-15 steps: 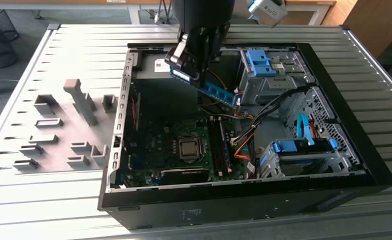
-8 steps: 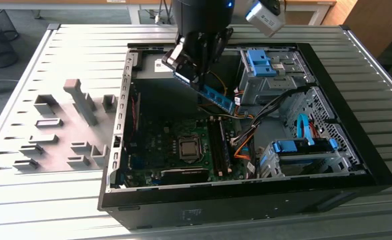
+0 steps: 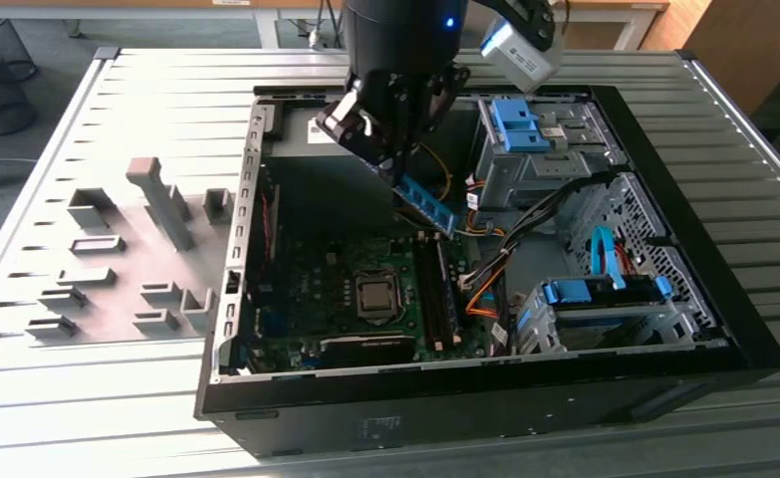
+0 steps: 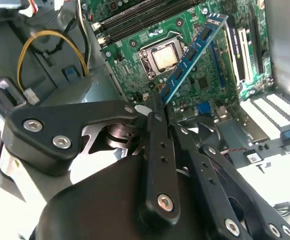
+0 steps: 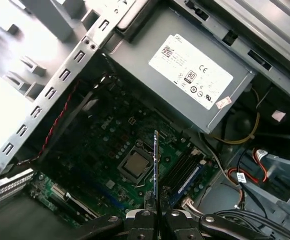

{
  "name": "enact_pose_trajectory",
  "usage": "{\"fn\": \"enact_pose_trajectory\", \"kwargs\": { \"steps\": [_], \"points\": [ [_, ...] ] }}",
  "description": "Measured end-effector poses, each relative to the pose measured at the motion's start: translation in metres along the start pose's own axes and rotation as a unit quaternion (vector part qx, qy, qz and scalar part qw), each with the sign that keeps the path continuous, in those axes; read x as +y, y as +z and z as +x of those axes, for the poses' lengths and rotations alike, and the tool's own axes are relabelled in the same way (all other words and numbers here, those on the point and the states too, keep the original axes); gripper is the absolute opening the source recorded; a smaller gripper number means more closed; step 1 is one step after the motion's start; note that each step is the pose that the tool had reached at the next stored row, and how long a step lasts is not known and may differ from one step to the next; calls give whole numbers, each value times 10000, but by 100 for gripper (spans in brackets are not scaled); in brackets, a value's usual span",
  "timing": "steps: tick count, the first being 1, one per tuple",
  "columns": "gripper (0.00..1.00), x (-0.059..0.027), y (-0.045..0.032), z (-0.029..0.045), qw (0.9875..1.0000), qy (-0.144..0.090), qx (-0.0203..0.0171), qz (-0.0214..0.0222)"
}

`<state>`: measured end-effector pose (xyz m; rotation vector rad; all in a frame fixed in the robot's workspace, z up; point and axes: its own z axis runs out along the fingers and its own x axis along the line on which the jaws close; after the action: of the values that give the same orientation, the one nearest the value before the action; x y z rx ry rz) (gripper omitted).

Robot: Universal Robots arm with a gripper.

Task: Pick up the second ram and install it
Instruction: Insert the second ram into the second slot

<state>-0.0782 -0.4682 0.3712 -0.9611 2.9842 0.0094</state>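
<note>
Gripper (image 4: pixel 157 100) fingers are closed on one end of the second ram (image 4: pixel 192 55); in the second wrist view the blue stick juts out from between the fingertips, chips along its face. Seen edge-on in the first wrist view, the second ram (image 5: pixel 155 167) rises as a thin line from the closed fingertips (image 5: pixel 148 215). In the exterior view the gripper (image 3: pixel 396 164) hangs inside the open computer case (image 3: pixel 708 358), with the second ram (image 3: pixel 427 204) tilted and held clear above the board. Directly beyond the stick lies the dark green motherboard (image 4: pixel 209 85), its square silver socket (image 4: pixel 162 57) near the stick's mid-length in the second wrist view. Long dark memory slots (image 3: pixel 432 289) run beside the socket, on the exterior view's right of it. Farther off, a gray power supply (image 5: pixel 184 75) sits against the case wall. Outside the case, gray fixture blocks (image 3: pixel 111 259) stand on the slatted table (image 3: pixel 84 398) on the exterior view's left
</note>
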Motion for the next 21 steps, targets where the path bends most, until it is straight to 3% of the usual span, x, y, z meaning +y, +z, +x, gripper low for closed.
{"fn": "enact_pose_trajectory", "kwargs": {
  "steps": [10,13,17,21],
  "points": [
    [14,-12,9,0,9999,117,2,3],
    [14,-14,20,-3,9997,256,2,7],
    [14,-15,42,-3,9981,612,3,12],
    [14,-15,66,-3,9952,976,2,15]
  ]
}}
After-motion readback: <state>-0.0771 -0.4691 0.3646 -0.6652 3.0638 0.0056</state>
